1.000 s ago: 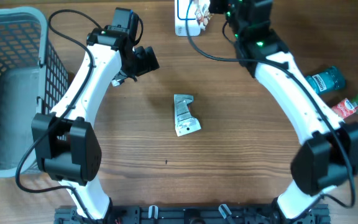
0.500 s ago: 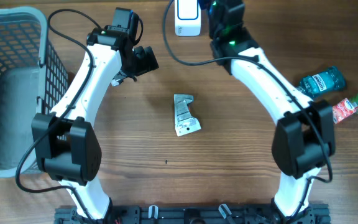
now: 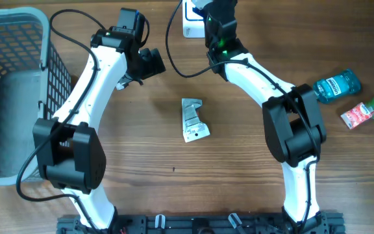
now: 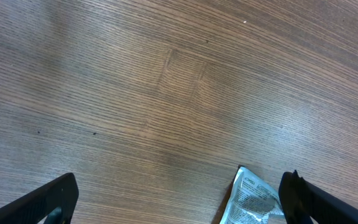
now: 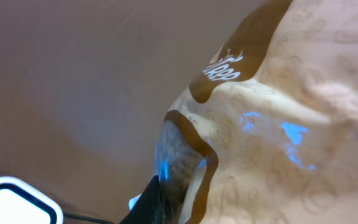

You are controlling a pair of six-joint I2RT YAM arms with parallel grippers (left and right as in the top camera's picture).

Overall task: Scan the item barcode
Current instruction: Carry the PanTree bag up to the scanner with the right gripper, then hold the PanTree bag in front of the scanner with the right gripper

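Overhead, the right arm (image 3: 258,65) has swung left since a second ago; its wrist now hangs over the white scanner (image 3: 192,26) at the far edge, where before it stood off to the scanner's right; the right gripper's fingers reach out of view past that edge; the left gripper (image 3: 150,63) and the silver sachet (image 3: 194,121) in the middle have not moved.

In the left wrist view the left gripper's jaws stand wide apart with nothing between them; we see only the wooden table (image 4: 135,81) and a corner of the sachet.

In the right wrist view the right gripper is clamped on a cream-and-brown packet (image 5: 278,99), which fills the frame just above the scanner's corner; blue light plays across the wrapper; we judge the scan is under way, though no barcode shows.
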